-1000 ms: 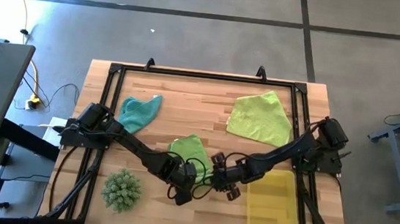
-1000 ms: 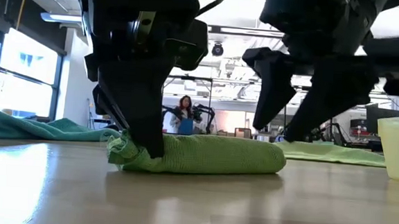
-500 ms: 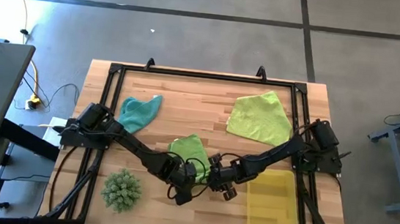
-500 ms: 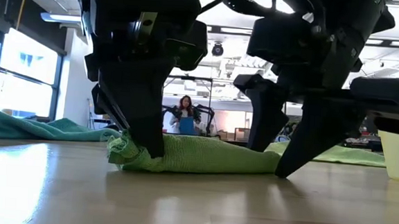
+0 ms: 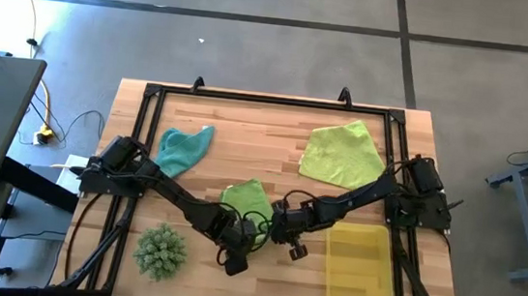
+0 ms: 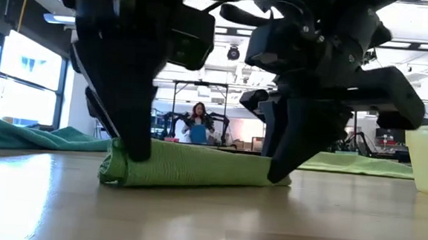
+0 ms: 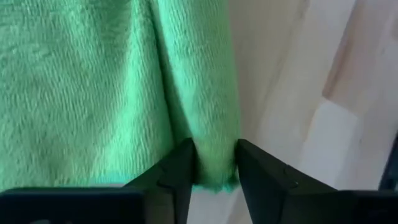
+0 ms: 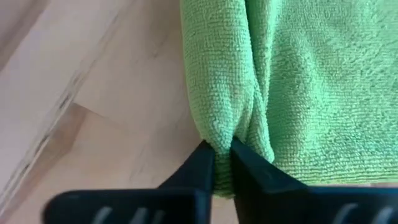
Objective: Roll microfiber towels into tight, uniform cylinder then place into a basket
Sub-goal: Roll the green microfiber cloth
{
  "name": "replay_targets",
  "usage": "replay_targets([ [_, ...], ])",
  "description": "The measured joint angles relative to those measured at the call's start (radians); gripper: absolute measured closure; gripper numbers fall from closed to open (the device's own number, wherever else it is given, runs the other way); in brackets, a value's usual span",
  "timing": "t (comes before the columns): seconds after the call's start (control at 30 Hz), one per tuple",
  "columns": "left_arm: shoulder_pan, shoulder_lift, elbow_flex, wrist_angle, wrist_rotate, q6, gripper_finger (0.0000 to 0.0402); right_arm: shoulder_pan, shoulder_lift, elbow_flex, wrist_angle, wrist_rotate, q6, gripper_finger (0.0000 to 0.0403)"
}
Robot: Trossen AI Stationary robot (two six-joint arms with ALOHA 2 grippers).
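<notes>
1. Bright green towel [image 5: 247, 203]: soft, light and limp by the look of it, likely to slump or unroll; best pinched at both ends of the rolled edge. Fine-ribbed pile, partly rolled, lying around the middle of the bench.
2. Left gripper [image 7: 214, 171]: fingers part-open around one end of the roll.
3. Right gripper [image 8: 222, 163]: nipped tight on a fold at the other end.
4. Basket [image 5: 361, 270]: front right corner, nothing in it.
</notes>
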Motion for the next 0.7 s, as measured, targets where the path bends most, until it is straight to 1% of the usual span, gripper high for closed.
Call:
replay_targets([
  [0.1, -0.004, -0.022, 0.019, -0.111, -0.006, 0.017, 0.0287, -0.021, 0.0, 0.0, -0.001, -0.101, 0.007, 0.0396],
  [0.23, -0.025, -0.046, 0.041, -0.171, -0.048, 0.027, 0.0287, -0.069, 0.002, -0.002, 0.005, -0.283, 0.077, 0.0392],
  [0.3, -0.045, -0.048, 0.059, -0.133, -0.08, 0.036, 0.0287, -0.096, 0.003, -0.002, 0.013, -0.352, 0.121, 0.0392],
  [0.37, -0.07, -0.049, 0.069, -0.136, -0.143, 0.074, 0.0287, -0.12, 0.005, -0.003, 0.019, -0.405, 0.166, 0.0393],
  [0.5, -0.117, -0.049, 0.085, -0.098, -0.305, 0.153, 0.0287, -0.163, 0.007, -0.004, 0.021, -0.484, 0.251, 0.0394],
  [0.6, -0.138, -0.048, 0.083, -0.089, -0.409, 0.16, 0.0285, -0.184, 0.007, -0.004, 0.016, -0.501, 0.291, 0.0394],
  [0.7, -0.139, -0.048, 0.083, -0.063, -0.439, 0.186, 0.0272, -0.193, 0.006, -0.004, 0.011, -0.501, 0.292, 0.0394],
])
